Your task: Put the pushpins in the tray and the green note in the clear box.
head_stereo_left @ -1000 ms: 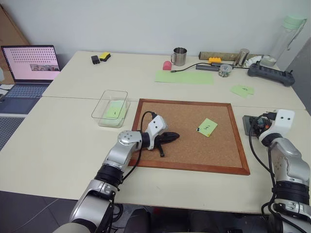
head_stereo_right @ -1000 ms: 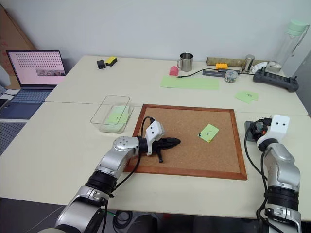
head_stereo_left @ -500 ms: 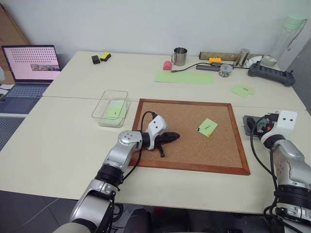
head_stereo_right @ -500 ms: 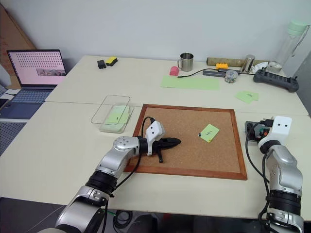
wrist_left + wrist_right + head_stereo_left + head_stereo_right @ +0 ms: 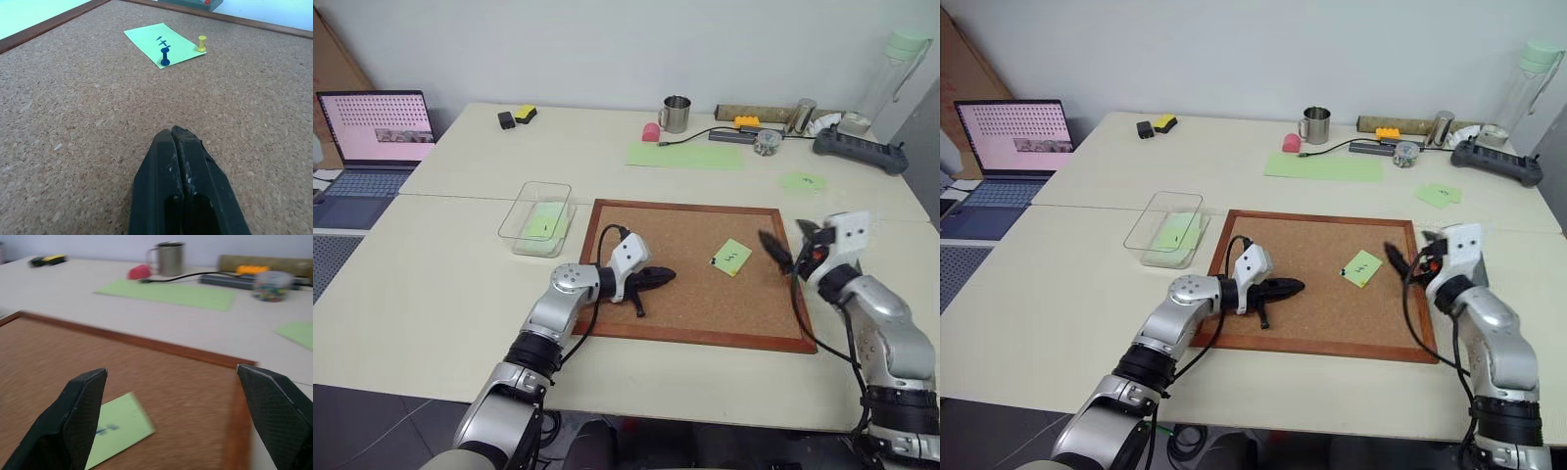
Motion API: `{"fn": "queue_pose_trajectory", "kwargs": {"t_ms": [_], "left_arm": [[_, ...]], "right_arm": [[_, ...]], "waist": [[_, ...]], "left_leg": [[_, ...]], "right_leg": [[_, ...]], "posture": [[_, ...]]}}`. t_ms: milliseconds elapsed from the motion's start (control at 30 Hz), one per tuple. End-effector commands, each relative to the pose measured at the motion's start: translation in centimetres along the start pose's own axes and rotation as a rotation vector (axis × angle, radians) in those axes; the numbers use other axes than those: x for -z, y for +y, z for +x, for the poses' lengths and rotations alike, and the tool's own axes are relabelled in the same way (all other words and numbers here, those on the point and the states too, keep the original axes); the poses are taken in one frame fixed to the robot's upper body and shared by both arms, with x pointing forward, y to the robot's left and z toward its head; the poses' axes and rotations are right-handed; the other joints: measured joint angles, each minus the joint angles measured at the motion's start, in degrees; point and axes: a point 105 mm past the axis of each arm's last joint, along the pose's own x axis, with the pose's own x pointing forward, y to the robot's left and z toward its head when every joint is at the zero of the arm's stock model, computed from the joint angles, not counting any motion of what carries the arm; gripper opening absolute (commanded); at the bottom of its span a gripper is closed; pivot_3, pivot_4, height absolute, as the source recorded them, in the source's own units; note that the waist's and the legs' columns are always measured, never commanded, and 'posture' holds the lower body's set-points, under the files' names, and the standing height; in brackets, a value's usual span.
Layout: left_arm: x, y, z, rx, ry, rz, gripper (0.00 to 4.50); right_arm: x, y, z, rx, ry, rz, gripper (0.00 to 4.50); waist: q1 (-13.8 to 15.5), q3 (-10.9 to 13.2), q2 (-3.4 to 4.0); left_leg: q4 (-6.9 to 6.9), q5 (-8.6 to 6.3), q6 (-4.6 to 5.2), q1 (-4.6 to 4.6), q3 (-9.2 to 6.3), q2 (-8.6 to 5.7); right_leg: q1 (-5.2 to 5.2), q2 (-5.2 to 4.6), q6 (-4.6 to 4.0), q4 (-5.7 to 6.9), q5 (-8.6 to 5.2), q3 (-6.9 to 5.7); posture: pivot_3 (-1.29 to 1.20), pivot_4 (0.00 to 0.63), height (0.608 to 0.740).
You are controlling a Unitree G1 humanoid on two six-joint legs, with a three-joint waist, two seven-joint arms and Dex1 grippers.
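The green note [image 5: 732,257] lies on the right half of the cork board [image 5: 685,294]. A blue pushpin [image 5: 165,56] stands in the note and a yellow pushpin [image 5: 201,43] stands at its edge. My left gripper [image 5: 666,275] rests shut on the board's left half, pointing at the note, a good way short of it. My right gripper [image 5: 790,245] hovers open over the board's right frame, just right of the note, holding nothing. The tray [image 5: 188,2] peeks past the board's right frame with something red in it; my right hand hides it in the eye views. The clear box [image 5: 536,217] stands left of the board with a green note inside.
A laptop [image 5: 372,127] is at the far left. Along the back of the table are a metal mug [image 5: 675,113], a long pale-green sheet [image 5: 685,155], a pin jar [image 5: 766,142], a power strip [image 5: 860,152] and another green note [image 5: 801,181].
My right gripper has swung left from beside the tray to the board's right frame, turning toward the note, and its jaws have spread wider. The left arm has kept still.
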Motion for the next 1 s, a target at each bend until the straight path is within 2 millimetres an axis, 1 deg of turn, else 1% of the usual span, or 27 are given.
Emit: {"fn": "queue_pose_trajectory", "kwargs": {"t_ms": [33,100,167,300,367,433,467,500,533,633,867,1000], "left_arm": [[0.8,-0.6,0.1,0.025,0.019,-0.023,0.00],[0.8,-0.6,0.1,0.027,0.019,-0.022,0.00],[0.8,-0.6,0.1,0.029,0.020,-0.023,0.00],[0.8,-0.7,0.2,0.033,0.020,-0.021,0.00],[0.7,-0.7,0.2,0.033,0.020,-0.020,0.00],[0.7,-0.7,0.2,0.032,0.020,-0.018,0.00],[0.7,-0.7,0.2,0.031,0.020,-0.017,0.00],[0.7,-0.7,0.1,0.030,0.020,-0.018,0.00],[0.7,-0.6,0.1,0.029,0.020,-0.018,0.00],[0.8,-0.6,0.0,0.027,0.022,-0.019,0.00],[0.8,-0.7,0.1,0.027,0.019,-0.020,0.00],[0.7,-0.7,0.1,0.029,0.019,-0.017,0.00]], "right_arm": [[-0.6,2.8,-0.3,-0.144,-0.010,-0.029,4.44],[0.1,3.8,-0.3,-0.184,0.016,-0.031,4.44],[0.8,4.4,-0.1,-0.197,0.038,-0.046,4.44],[2.2,4.5,0.8,-0.178,0.063,-0.040,4.44],[2.6,4.5,1.0,-0.176,0.068,-0.041,4.44],[2.8,4.5,1.1,-0.174,0.066,-0.036,4.07],[2.9,4.5,1.1,-0.174,0.067,-0.035,3.96],[3.0,4.6,1.0,-0.175,0.069,-0.036,3.69],[3.1,4.6,1.0,-0.175,0.072,-0.036,3.51],[3.6,4.5,0.8,-0.172,0.082,-0.034,2.66],[3.9,4.4,0.8,-0.160,0.086,-0.026,1.31],[3.8,4.2,0.8,-0.145,0.078,-0.017,0.35]], "waist": [[0.0,0.0,0.00],[0.0,0.0,0.00],[0.0,0.0,0.00],[0.0,0.0,0.00],[0.0,0.0,0.00],[0.0,0.0,0.00],[0.0,0.0,0.00],[0.0,0.0,0.00],[0.0,0.0,0.00],[0.0,0.0,0.00],[0.0,0.0,0.00],[0.0,0.0,0.00]], "left_leg": [[0.00,0.00,0.00,0.02,0.01,0.00],[0.00,0.00,0.00,0.02,-0.01,0.00],[0.00,0.00,0.00,0.02,-0.01,0.00],[0.00,0.00,0.00,0.02,-0.03,0.00],[0.00,0.00,0.00,0.02,-0.02,0.00],[0.00,0.00,0.00,0.02,-0.01,0.00],[0.00,0.00,0.00,0.02,-0.02,0.00],[0.00,0.00,0.00,0.02,-0.01,0.00],[0.00,0.00,0.00,0.02,-0.02,0.00],[0.00,0.00,0.00,0.02,-0.02,0.00],[0.00,0.00,0.00,0.02,-0.01,0.00],[0.00,0.00,0.00,0.02,-0.01,0.00]], "right_leg": [[0.00,0.00,0.00,0.00,0.00,0.01],[0.00,0.01,0.00,0.01,0.00,0.00],[0.00,0.01,0.00,0.01,0.00,0.00],[0.00,0.01,0.00,0.01,0.00,-0.01],[0.00,0.01,0.00,0.01,0.00,0.00],[0.00,0.01,0.00,0.00,0.00,0.00],[0.00,0.00,0.00,0.00,0.00,-0.01],[0.00,0.01,0.00,0.00,0.00,-0.01],[0.00,0.01,0.00,0.00,0.00,-0.01],[0.00,0.01,0.00,0.00,0.00,-0.01],[0.00,0.01,0.00,0.00,0.00,0.00],[0.00,0.01,0.00,0.00,0.00,0.00]], "posture": [[0.00,0.150,0.740],[0.00,0.150,0.740],[0.00,0.150,0.740],[0.00,0.150,0.740],[0.00,0.150,0.740],[0.00,0.150,0.740],[0.00,0.150,0.740],[0.00,0.150,0.740],[0.00,0.150,0.740],[0.00,0.150,0.740],[0.00,0.150,0.740],[0.00,0.150,0.740]]}}
